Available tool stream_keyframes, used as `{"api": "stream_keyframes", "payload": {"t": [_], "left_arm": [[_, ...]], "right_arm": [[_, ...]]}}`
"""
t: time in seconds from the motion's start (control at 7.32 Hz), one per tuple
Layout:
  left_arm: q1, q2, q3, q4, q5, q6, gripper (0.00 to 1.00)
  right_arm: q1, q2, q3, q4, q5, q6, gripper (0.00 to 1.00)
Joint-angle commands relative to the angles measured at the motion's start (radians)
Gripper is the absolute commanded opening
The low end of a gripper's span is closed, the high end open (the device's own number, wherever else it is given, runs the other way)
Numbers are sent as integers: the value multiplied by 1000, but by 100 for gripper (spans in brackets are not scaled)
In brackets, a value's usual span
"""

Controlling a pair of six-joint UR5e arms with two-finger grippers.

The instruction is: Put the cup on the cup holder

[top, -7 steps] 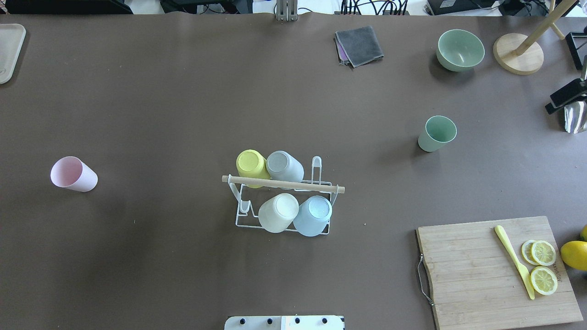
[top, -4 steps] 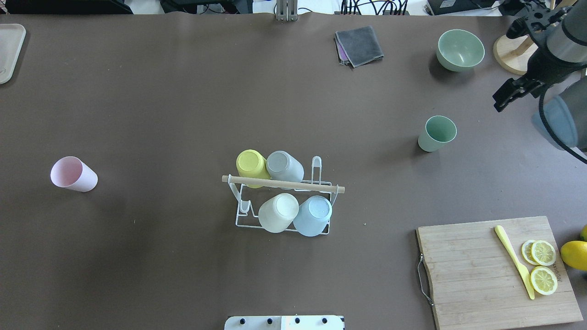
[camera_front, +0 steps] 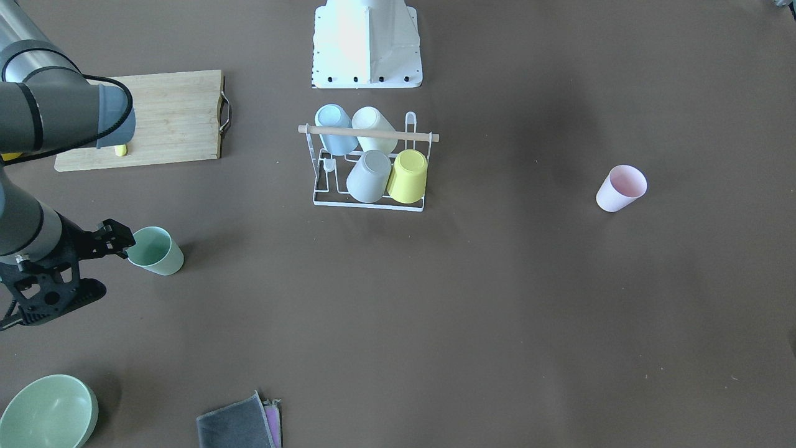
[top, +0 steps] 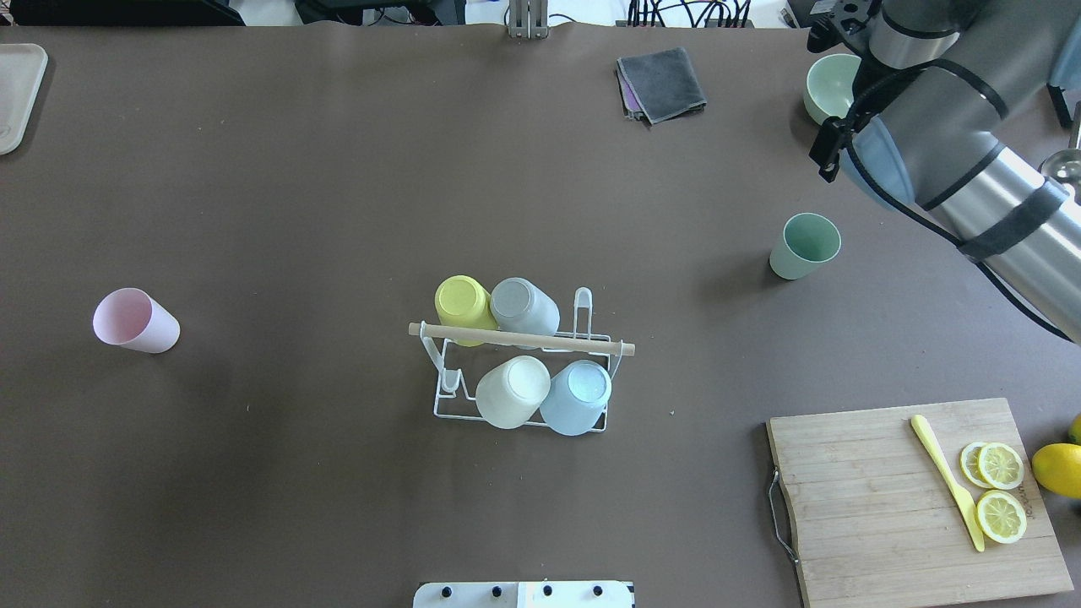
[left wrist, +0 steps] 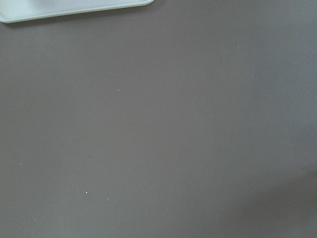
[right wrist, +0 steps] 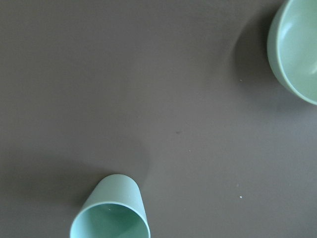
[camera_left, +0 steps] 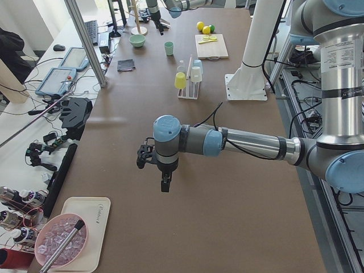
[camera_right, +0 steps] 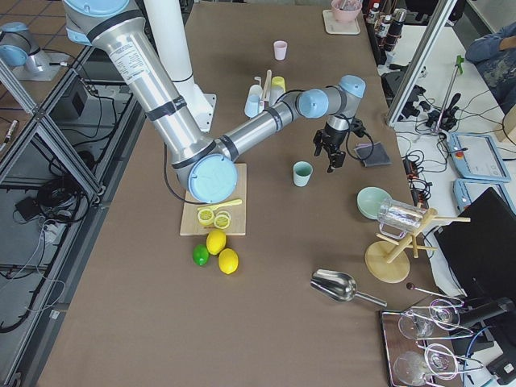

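The white wire cup holder [top: 524,339] with a wooden rod handle stands mid-table, also in the front view [camera_front: 367,132]. It holds yellow, grey, cream and blue cups upside down; two prongs are bare. A green cup [top: 804,245] stands upright to its right and shows at the bottom of the right wrist view [right wrist: 111,213]. A pink cup [top: 135,321] stands far left. My right gripper [camera_front: 115,239] hovers just beyond the green cup, fingers apart and empty. My left gripper [camera_left: 165,182] hangs over bare table at the left end; it is empty, but I cannot tell whether it is open or closed.
A green bowl [camera_front: 46,414] and a folded grey cloth [top: 663,83] lie at the far side. A cutting board [top: 870,498] with a yellow knife and lemon slices sits at the near right. A pale tray [top: 17,93] is at the far left.
My right arm has swung in from the right edge toward the far side beyond the green cup and now covers part of the bowl. The cups and the holder have not moved.
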Motion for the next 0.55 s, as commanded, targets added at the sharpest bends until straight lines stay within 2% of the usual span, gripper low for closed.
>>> {"api": "stream_keyframes", "payload": {"t": [0.0,0.41], "left_arm": [[0,0,0,0,0,0,98],[0,0,0,0,0,0,98]], "right_arm": [[-43,144,-178,-51,-4,-100,100],[-158,239,-291,-139,-159,-259,100]]}}
